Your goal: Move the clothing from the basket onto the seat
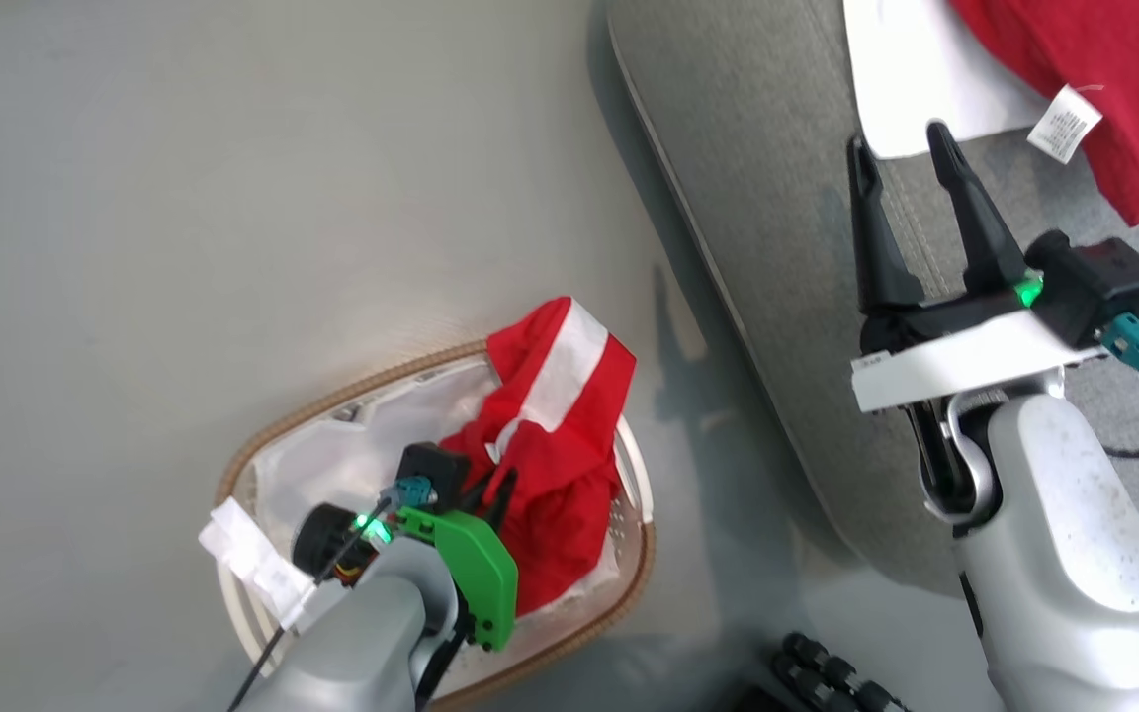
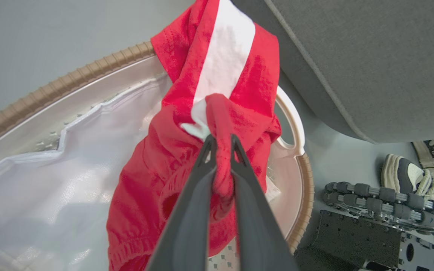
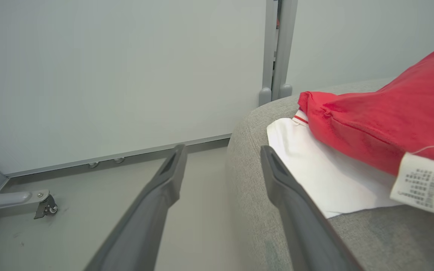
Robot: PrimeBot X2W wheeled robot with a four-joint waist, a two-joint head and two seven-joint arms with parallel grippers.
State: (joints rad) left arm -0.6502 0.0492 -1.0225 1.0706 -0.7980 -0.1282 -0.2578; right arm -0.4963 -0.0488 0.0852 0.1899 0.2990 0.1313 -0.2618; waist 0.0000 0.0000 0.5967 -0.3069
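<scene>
Left gripper clamped on red garment in basket, ready for lift toward seat, two o'clock; right gripper apart.

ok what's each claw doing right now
left claw: shut on a garment in the basket
right claw: open, holding nothing, above the seat

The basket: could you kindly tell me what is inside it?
In the basket, a red garment with a white stripe, pinched by the left tool, sits over the white lining. Anything beneath the garment is hidden.
</scene>
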